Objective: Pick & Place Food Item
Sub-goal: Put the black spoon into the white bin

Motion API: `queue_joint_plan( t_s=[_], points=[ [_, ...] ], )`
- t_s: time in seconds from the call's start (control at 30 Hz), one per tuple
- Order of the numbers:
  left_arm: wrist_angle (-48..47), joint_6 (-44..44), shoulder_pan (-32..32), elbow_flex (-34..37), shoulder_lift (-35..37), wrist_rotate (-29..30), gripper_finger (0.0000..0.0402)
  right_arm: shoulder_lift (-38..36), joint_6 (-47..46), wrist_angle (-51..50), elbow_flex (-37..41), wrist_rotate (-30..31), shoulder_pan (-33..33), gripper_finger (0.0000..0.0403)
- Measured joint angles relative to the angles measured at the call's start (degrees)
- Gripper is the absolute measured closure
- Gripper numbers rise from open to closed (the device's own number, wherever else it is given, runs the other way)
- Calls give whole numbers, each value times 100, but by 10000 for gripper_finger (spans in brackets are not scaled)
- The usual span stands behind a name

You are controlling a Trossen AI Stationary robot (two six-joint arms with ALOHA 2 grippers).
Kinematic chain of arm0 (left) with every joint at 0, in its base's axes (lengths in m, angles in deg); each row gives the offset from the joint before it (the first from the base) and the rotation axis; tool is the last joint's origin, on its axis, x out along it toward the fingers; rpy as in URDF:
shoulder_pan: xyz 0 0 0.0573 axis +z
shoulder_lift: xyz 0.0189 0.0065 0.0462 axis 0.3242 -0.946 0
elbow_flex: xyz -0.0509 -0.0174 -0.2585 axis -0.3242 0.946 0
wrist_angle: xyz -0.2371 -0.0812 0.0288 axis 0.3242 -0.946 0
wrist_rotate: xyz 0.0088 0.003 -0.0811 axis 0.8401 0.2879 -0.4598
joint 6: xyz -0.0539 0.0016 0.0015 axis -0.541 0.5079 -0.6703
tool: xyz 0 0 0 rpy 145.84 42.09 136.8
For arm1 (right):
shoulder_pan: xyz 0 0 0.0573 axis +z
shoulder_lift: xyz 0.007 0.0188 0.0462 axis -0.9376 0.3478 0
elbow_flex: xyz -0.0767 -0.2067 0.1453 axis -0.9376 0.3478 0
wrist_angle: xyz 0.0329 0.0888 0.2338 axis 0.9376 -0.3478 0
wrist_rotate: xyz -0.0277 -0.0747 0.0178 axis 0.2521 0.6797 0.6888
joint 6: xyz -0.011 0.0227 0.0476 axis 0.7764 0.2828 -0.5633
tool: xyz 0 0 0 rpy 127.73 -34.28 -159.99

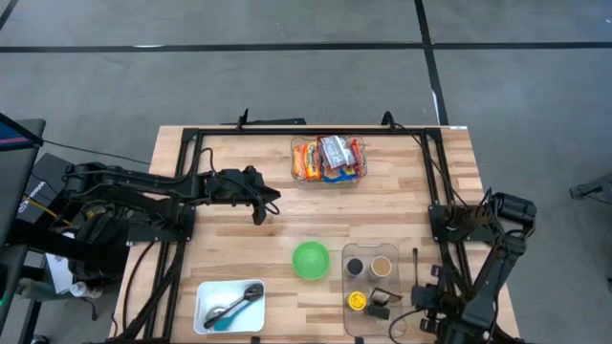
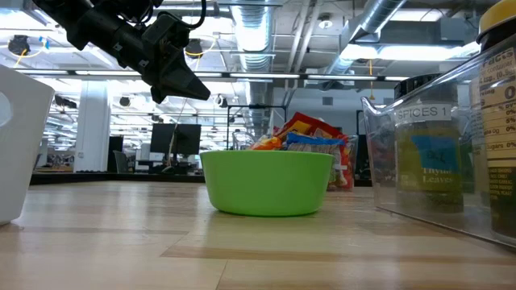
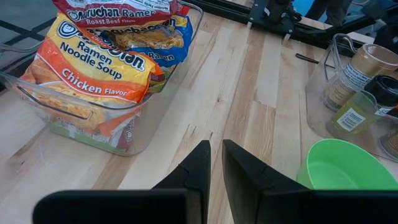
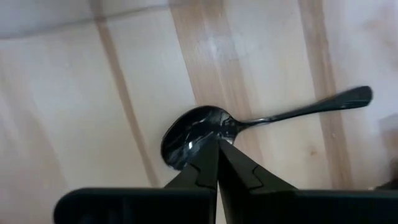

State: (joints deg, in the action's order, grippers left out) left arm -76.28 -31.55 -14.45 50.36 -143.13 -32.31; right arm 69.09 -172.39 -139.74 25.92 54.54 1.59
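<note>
1. My left gripper (image 1: 271, 203) hangs above bare table, fingers nearly together, holding nothing.
2. I'd spread them wide before descending on the ramen packets (image 1: 328, 159), piled in their clear bin (image 3: 93, 127) nearby.
3. My right gripper (image 4: 217, 144) moves shut over a spoon (image 4: 249, 124).

Green bowl (image 1: 310, 260); yellow-and-orange ramen packets (image 3: 93, 68) with red lettering in a clear bin (image 3: 118, 134); black spoon (image 4: 249, 124) on pale, striped wooden table (image 1: 239, 239); white tub (image 1: 206, 296).
</note>
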Motion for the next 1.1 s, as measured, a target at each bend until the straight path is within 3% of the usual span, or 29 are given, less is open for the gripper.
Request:
queue_joint_plan(
  t_s=[0.23, 0.37, 0.47, 0.6, 0.8, 1.1],
  points=[
    [0, 2, -2, 0, 0, 1, 367, -2, -22, -569, -524, 73, -53, 403],
    [0, 2, -1, 0, 0, 0, 367, -2, -440, -1154, -813, 523, -106, 403],
    [0, 0, -2, 0, 0, -1, 367, -2, -1206, -1874, -1037, 897, -119, 403],
    [0, 1, -1, 0, 0, 1, 367, -11, -3149, -2986, -1305, 838, -213, 403],
    [39, 1, -1, 0, 0, 0, 367, -259, -4218, -2837, -1309, 676, -449, 403],
    [48, 2, -2, 0, 0, 1, 367, -352, -3910, -2840, -1307, 642, -815, 403]
  ],
)
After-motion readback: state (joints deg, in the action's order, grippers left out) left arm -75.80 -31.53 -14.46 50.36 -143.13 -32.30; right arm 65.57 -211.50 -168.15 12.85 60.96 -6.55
